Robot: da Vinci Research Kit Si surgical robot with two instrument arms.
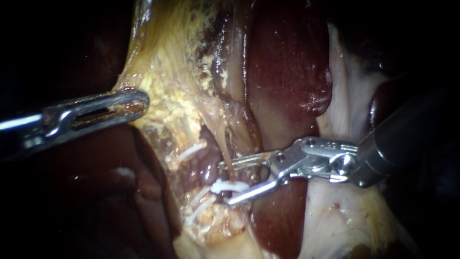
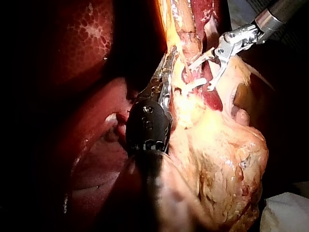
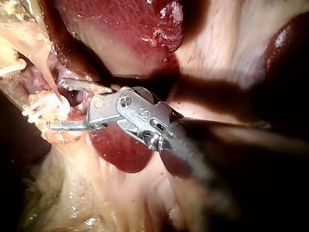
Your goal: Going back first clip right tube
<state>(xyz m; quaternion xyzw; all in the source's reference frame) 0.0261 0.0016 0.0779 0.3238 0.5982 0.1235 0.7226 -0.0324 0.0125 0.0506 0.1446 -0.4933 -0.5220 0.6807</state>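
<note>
My left instrument [image 1: 136, 101] clamps the yellow tissue [image 1: 163, 86], holding it aside so the tube [image 1: 227, 160] shows. My right instrument [image 1: 224, 183] has its jaws apart around the white clip [image 1: 231, 186], gripping nothing and free to back away.

Pale cloth [image 2: 287, 212], seemingly under fatty tissue [image 2: 231, 159].

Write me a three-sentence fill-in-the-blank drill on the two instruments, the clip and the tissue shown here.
1. The right instrument has its jaws ____, with a clear gap between them.
2. The clip beside its lower jaw is ____ in colour.
3. The tissue that the left instrument grips is ____ in colour, unlike the dark red liver.

Missing words: open; white; yellow.
</note>
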